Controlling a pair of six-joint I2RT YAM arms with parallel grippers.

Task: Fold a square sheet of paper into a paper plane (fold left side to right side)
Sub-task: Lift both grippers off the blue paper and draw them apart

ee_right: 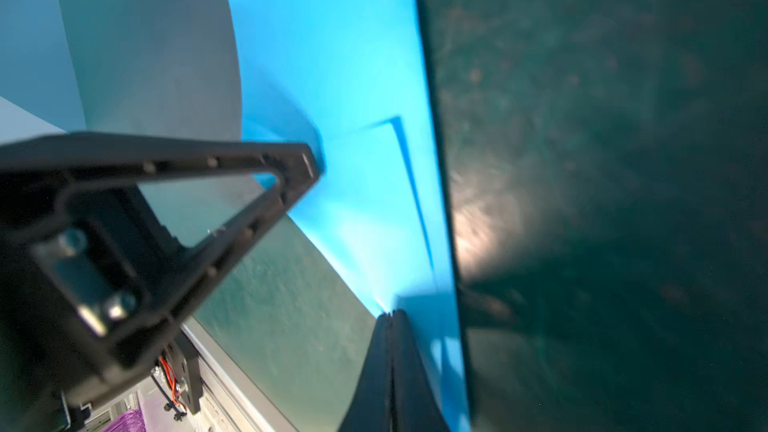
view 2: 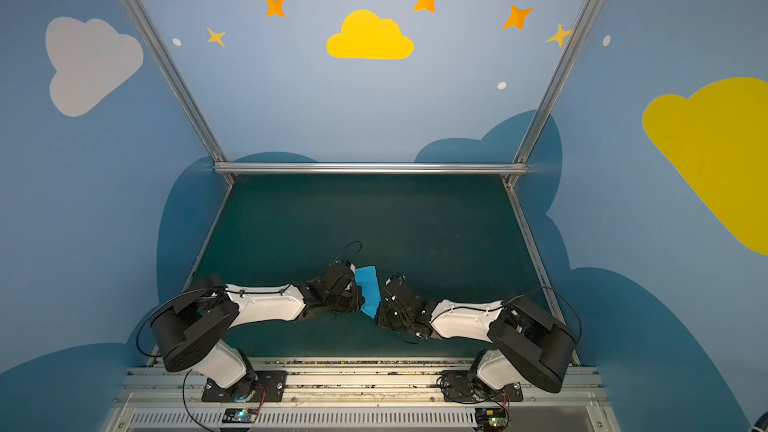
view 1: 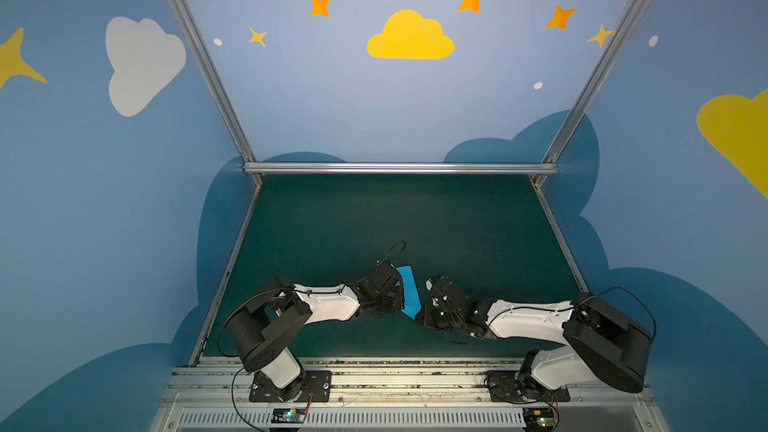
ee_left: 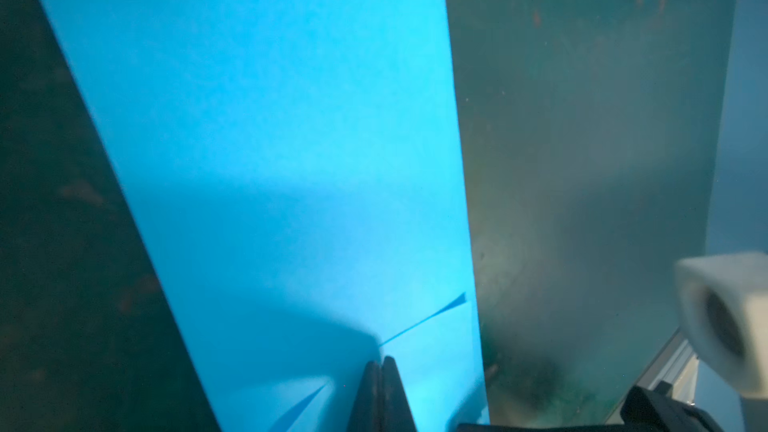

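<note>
The square sheet of paper [view 1: 409, 290] [view 2: 370, 288] lies on the green mat as a narrow, folded sky-blue strip between the two arms. In the left wrist view the paper [ee_left: 270, 139] shows slanted flap edges, and my left gripper [ee_left: 380, 361] is shut with its tips resting on it. My right gripper [ee_right: 390, 313] is shut too, its tips at the near edge of the paper [ee_right: 353, 76]. In both top views the left gripper [view 1: 401, 295] [view 2: 358, 292] and right gripper [view 1: 422, 313] [view 2: 379, 310] flank the strip. No paper plane is in view.
The green mat [view 1: 395, 218] is fenced by aluminium rails at the back [view 1: 399, 168] and sides, with painted blue walls beyond. Arm bases sit on the front rail [view 1: 374, 380]. The right arm's white camera housing [ee_left: 723, 317] shows close to the strip.
</note>
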